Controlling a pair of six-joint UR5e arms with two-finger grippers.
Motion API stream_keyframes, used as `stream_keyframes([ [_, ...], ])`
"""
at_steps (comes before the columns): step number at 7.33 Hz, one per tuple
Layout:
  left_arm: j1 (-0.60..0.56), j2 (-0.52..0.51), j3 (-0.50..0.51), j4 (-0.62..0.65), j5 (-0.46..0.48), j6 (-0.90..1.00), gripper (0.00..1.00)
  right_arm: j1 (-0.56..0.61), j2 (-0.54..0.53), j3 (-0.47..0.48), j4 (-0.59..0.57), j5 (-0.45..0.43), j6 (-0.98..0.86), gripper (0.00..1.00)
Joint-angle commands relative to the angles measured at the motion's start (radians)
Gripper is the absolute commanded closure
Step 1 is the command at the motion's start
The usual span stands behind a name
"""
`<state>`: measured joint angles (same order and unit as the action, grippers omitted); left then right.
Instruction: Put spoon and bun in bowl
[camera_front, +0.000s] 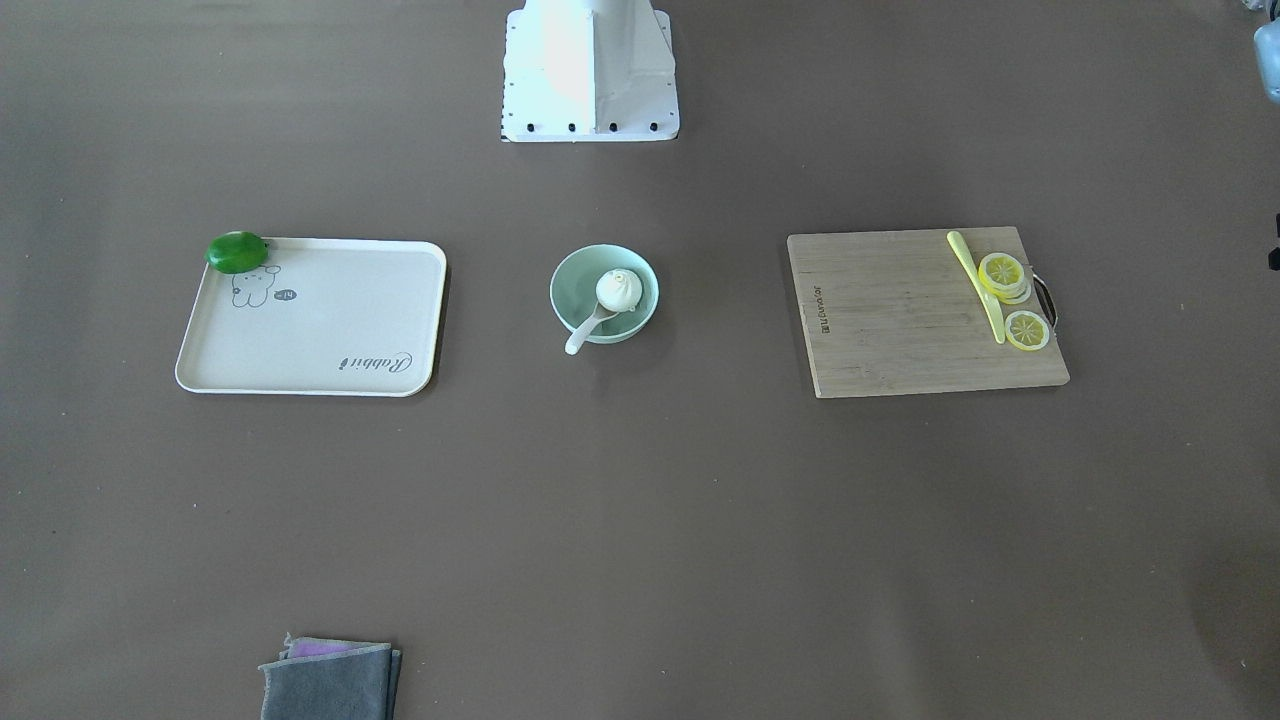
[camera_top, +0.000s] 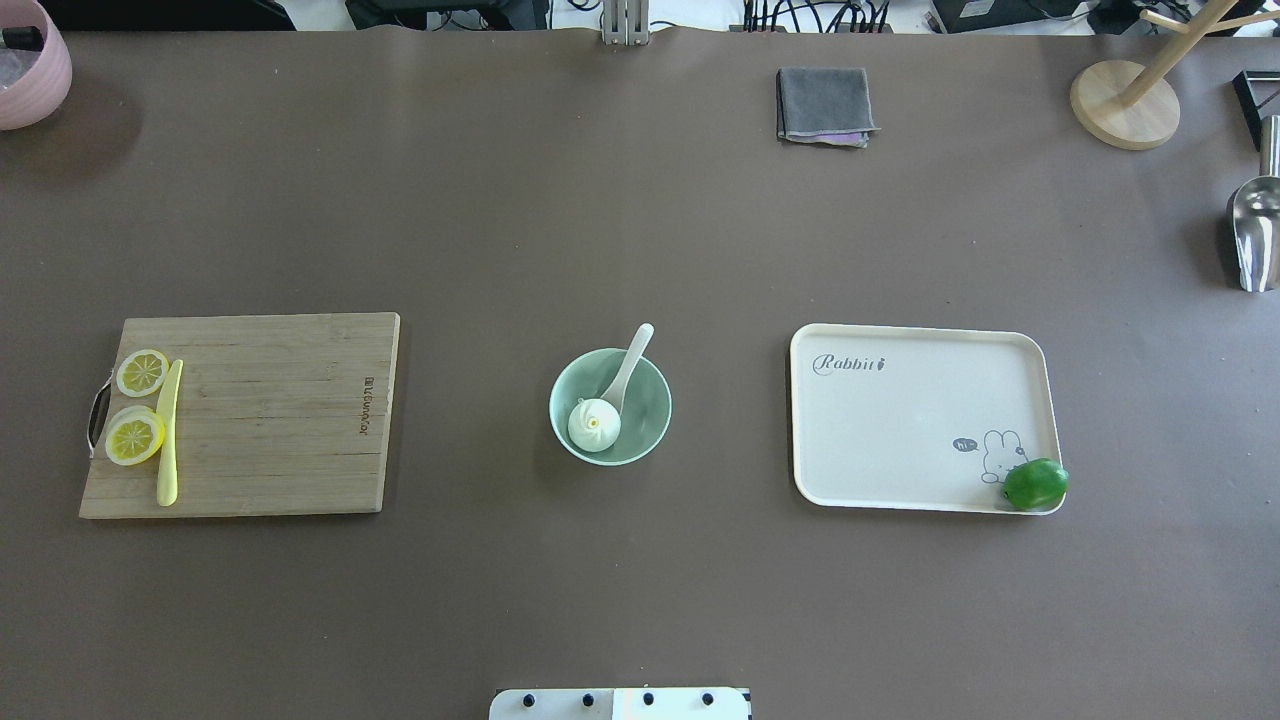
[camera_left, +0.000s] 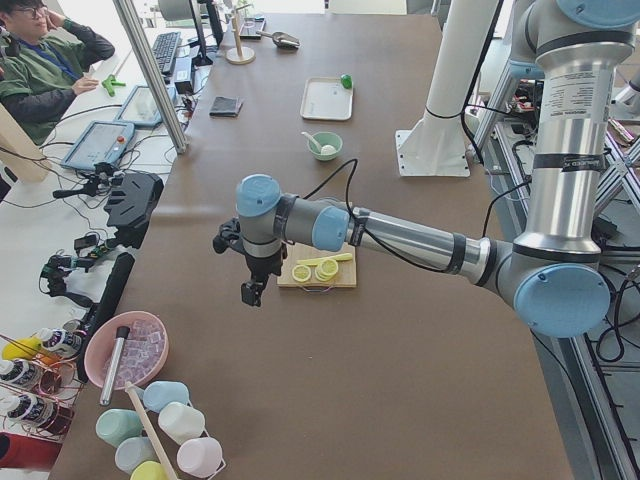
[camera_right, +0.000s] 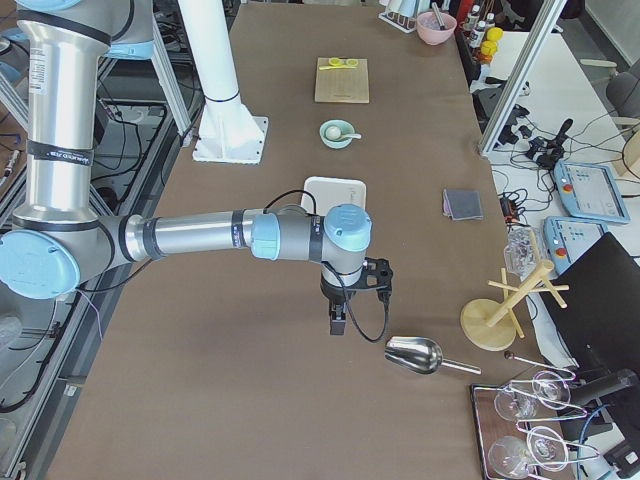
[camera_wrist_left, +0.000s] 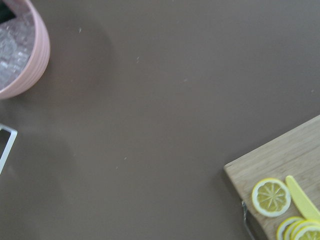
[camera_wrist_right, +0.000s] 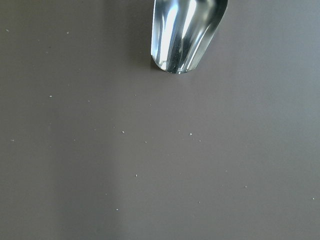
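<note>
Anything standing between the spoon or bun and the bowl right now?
Nothing visible does. The bun already sits inside the bowl. The spoon has its scoop end down in the bowl by the bun, with its handle leaning out over the rim.

Bowl (camera_top: 652, 412) pale mint green; bun (camera_top: 594, 424), spoon (camera_top: 630, 362) white. Tray (camera_top: 900, 430) cream, rabbit print. Worktop (camera_top: 640, 220) brown. Lemon slices (camera_top: 135, 437) yellow. Cloth (camera_top: 823, 102) grey.

brown matte table (camera_top: 640, 220) | aluminium post (camera_left: 150, 75) at its edge | cluttered white side bench (camera_left: 30, 215) | even light
</note>
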<state>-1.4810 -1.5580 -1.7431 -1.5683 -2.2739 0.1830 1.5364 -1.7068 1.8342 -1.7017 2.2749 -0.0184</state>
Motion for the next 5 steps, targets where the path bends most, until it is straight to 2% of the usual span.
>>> stream_keyframes([
  [1,-0.061,0.042,0.047,-0.036,-0.018,-0.005,0.01,0.001,-0.005,0.002,0.004,0.000,0.000,0.00],
  [4,-0.064,0.120,-0.080,-0.032,-0.019,0.001,0.01,0.001,-0.004,0.000,0.005,0.000,0.001,0.00],
  [5,-0.065,0.139,-0.090,-0.033,-0.018,0.001,0.01,0.001,-0.004,0.000,0.005,0.000,0.001,0.00],
])
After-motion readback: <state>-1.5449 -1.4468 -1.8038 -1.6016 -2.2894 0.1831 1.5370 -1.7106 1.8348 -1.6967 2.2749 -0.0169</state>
